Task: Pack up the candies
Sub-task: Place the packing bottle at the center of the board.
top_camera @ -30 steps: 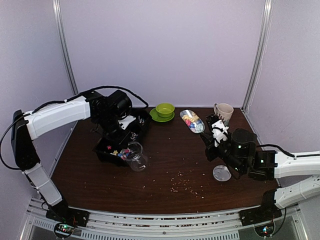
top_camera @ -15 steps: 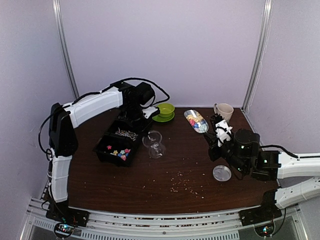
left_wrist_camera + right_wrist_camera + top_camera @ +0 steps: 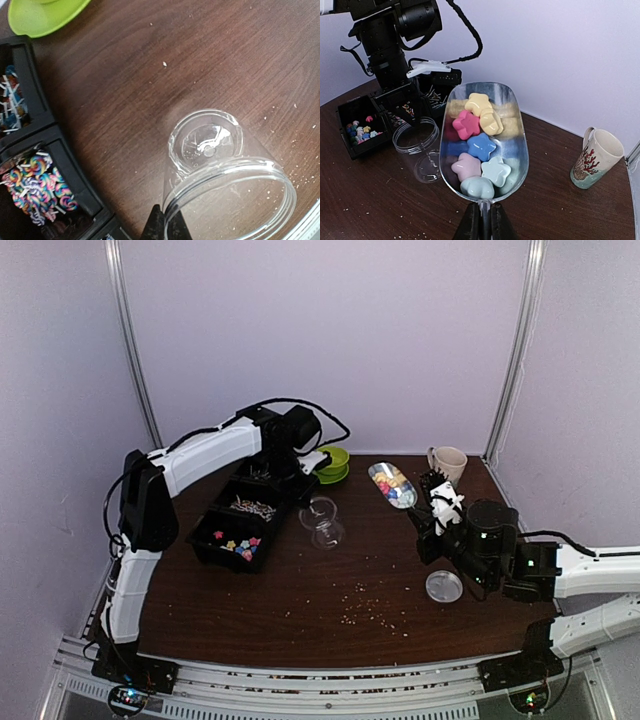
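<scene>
The right pincer (image 3: 480, 222) clamps a scoop (image 3: 520, 150) heaped with candies (image 3: 481, 146) and the left pincer (image 3: 165, 226) grips the tilted jar (image 3: 230, 165) by its rim, so any wobble or a missed mouth could spill them onto the worktop (image 3: 370, 200).

Dark wooden table (image 3: 330, 580). Left: black divided tray (image 3: 203, 540), candies (image 3: 236, 543) in its near compartment. Far centre: green saucer (image 3: 325, 477) bearing a bowl (image 3: 336, 457). Far right: mug (image 3: 447, 462), upright. Near right: clear round lid (image 3: 444, 586). Near centre: scattered pale crumbs (image 3: 365, 612).
</scene>
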You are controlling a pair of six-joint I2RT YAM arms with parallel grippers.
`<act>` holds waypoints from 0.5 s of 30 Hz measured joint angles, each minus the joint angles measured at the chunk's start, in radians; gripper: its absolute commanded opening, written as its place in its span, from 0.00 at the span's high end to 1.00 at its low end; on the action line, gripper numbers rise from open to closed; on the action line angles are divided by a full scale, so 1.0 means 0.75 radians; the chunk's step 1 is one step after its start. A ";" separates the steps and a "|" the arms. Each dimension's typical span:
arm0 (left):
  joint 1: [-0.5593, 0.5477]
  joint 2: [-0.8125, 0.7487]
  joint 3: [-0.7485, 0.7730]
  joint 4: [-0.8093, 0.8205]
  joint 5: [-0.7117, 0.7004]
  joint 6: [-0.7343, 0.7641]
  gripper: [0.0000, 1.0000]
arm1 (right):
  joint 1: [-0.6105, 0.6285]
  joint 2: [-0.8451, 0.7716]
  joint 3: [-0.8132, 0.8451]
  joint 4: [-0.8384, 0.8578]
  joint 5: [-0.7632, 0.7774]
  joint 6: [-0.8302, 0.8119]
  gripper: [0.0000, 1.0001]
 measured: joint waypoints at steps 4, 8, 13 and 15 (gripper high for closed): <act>-0.005 0.058 0.000 0.022 0.027 -0.016 1.00 | 0.000 0.000 -0.002 -0.002 0.000 0.001 1.00; -0.015 0.072 0.000 0.034 0.044 -0.027 0.94 | 0.000 0.000 -0.006 -0.002 0.000 0.011 1.00; -0.026 0.072 0.000 0.043 0.066 -0.039 0.78 | 0.000 0.004 -0.011 -0.003 -0.001 0.014 1.00; -0.028 0.072 0.000 0.051 0.076 -0.043 0.73 | 0.000 0.008 -0.011 -0.002 -0.001 0.014 1.00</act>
